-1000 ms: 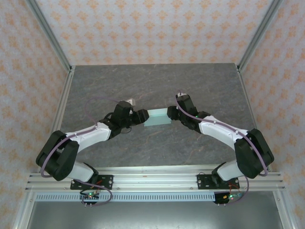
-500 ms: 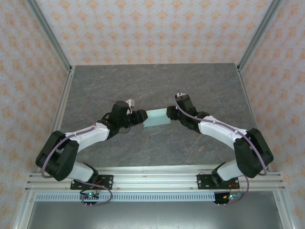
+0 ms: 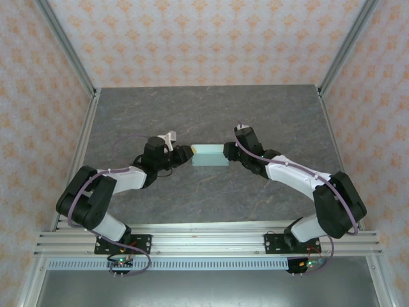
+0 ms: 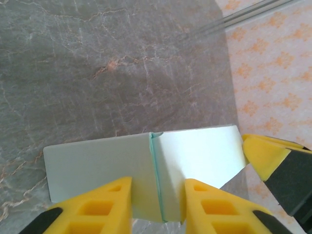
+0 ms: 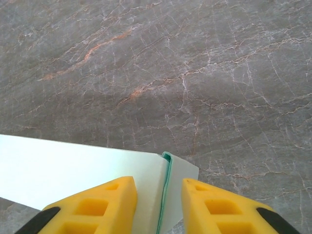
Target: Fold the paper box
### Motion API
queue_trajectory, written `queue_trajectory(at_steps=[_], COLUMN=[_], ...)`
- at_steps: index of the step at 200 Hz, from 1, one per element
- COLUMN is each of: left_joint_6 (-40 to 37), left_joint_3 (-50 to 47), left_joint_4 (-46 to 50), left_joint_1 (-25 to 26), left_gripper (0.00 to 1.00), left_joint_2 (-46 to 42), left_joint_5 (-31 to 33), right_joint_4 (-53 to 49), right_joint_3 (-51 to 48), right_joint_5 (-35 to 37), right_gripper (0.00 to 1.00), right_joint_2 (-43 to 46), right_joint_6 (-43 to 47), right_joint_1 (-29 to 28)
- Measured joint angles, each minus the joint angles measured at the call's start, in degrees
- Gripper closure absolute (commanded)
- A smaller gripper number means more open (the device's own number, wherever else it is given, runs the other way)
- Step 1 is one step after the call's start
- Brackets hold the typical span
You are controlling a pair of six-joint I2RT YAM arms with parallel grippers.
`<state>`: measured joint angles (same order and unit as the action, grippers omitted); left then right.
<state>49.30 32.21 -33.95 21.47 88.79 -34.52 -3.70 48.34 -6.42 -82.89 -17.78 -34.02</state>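
Spanning the gap between the two arms, the box (image 3: 209, 156) is seen at the middle of the table (image 3: 211, 109), a pale mint strip stretched left to right. Its left end is met by the left gripper (image 3: 186, 155) and its right end by the right gripper (image 3: 229, 153), with both arms bent inward toward it.

Now the left wrist view: a raised crease is seen between two flat panels of card. That crease is straddled by the yellow fingers (image 4: 105, 204), one set over each panel. The jaws are drawn narrow here, but whether the card is actually pressed cannot be told. At the edge of that view a yellow fingertip of the other gripper is caught against the box's opposite corner. No distinct shadow is seen on the table beneath that corner, so whether it is lifted clear cannot be told from this view.

Over to the right wrist view, and much the same picture is offered. The box's right end, with its green-edged crease, is taken between the right fingers (image 5: 97, 207). The jaws are narrow and the card is gripped there, with grey table spread out beyond.
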Motion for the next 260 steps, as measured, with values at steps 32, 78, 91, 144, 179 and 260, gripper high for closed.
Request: queue_trajectory(at_steps=[32, 78, 91, 144, 179, 260], left_joint_6=[-0.09, -2.43, -2.95, -4.0, -3.98, -2.51], left_joint_3=[0.28, 3.28, 4.26, 6.27, 4.13, 3.58], left_joint_4=[0.68, 12.26, 14.71, 16.46, 10.64, 5.51], left_joint_1=[-0.11, -0.04, -0.04, -0.04, -0.11, -0.09], left_gripper=[0.68, 0.48, 0.48, 0.68, 0.79, 0.79], left_joint_2=[-0.55, -3.39, -3.58, -2.67, -0.96, 0.22], left_joint_5=[0.07, 1.18, 1.53, 0.85, 0.55, 1.09], right_joint_4=[-0.11, -0.11, -0.11, -0.35, -0.96, -6.29], right_joint_3=[0.02, 0.11, 0.11, 0.35, 0.81, 4.59], right_joint_5=[0.39, 0.44, 0.42, 0.52, 0.96, -0.57], right_gripper=[0.7, 0.7, 0.7, 0.69, 0.69, 0.6], right_joint_2=[0.0, 0.0, 0.0, -0.15, -0.33, -1.33], right_joint_6=[0.0, 0.0, 0.0, 0.22, 0.9, 3.02], right_joint_1=[-0.02, -0.07, -0.07, -0.07, -0.07, 1.86])
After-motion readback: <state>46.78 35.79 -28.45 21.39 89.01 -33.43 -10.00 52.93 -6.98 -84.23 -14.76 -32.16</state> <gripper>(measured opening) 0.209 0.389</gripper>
